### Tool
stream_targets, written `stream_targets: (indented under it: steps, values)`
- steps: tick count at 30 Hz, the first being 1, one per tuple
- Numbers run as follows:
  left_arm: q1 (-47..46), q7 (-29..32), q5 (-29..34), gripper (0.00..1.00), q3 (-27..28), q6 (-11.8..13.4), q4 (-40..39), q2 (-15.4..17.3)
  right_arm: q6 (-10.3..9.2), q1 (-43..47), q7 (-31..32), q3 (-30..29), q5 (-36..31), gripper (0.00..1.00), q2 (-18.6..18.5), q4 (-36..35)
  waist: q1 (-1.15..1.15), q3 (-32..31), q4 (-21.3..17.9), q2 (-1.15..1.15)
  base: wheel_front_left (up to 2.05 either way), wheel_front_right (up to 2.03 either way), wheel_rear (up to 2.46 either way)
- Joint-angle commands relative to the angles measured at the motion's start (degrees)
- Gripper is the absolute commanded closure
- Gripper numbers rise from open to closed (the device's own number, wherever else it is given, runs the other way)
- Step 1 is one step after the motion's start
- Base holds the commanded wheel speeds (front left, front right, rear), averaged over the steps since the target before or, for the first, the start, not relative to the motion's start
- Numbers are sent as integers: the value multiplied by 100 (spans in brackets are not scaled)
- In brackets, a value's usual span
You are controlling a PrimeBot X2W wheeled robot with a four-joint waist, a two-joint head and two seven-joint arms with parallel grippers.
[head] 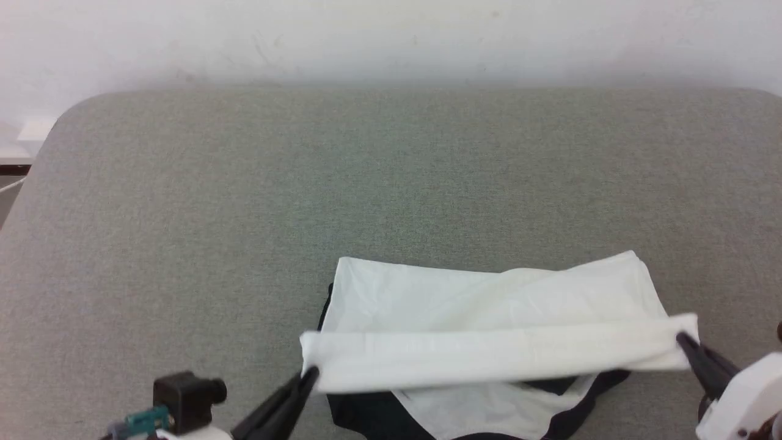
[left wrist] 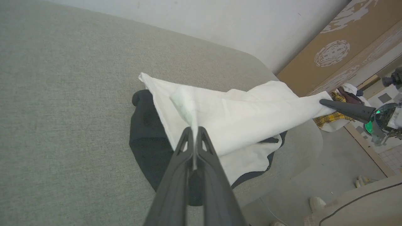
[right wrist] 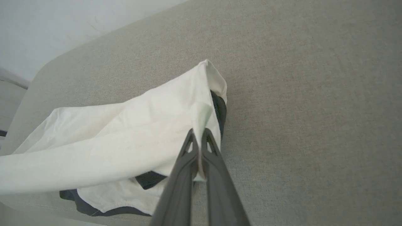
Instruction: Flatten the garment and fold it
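left claw (head: 310, 371), right claw (head: 681, 337), clamped on garment (head: 489, 293)

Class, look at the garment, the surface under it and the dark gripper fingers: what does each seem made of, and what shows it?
The garment: thin soft cloth, perhaps cotton, matt; it creases and sags between the grips.
The surface: grey-green fabric covering, matt; a fine speckled weave shows.
The gripper fingers: probably moulded plastic, dark, smooth, dull sheen; triangular cut-outs near the tips.

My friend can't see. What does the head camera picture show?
The left end effector and right end effector each pinch a corner of the black-and-white T-shirt, stretching its white edge between them over a grey fabric surface.
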Motion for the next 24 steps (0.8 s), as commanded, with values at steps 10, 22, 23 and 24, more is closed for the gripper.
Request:
stream_targets:
  steps: [10, 22, 23, 24]
  values:
    - [148, -41, -143, 100, -169, -87, 615, -349, -4, 487, -390, 338, -191, 100, 18, 606, 1, 16, -168, 0, 0, 0, 0]
    - [-450, 424, -142, 100, -492, -426, 2259, -934, -4, -98, -846, 863, -636, 100, 19, 1886, 1, 9, -372, 0, 0, 0, 0]
    - [-489, 416, -138, 100, -498, -443, 2361, -988, -4, -160, -903, 886, -641, 100, 19, 2009, 1, 17, -381, 0, 0, 0, 0]
    - [-530, 406, -132, 100, -499, -451, 2453, -1039, -4, -220, -960, 907, -657, 100, 19, 2127, 1, 36, -387, 0, 0, 0, 0]
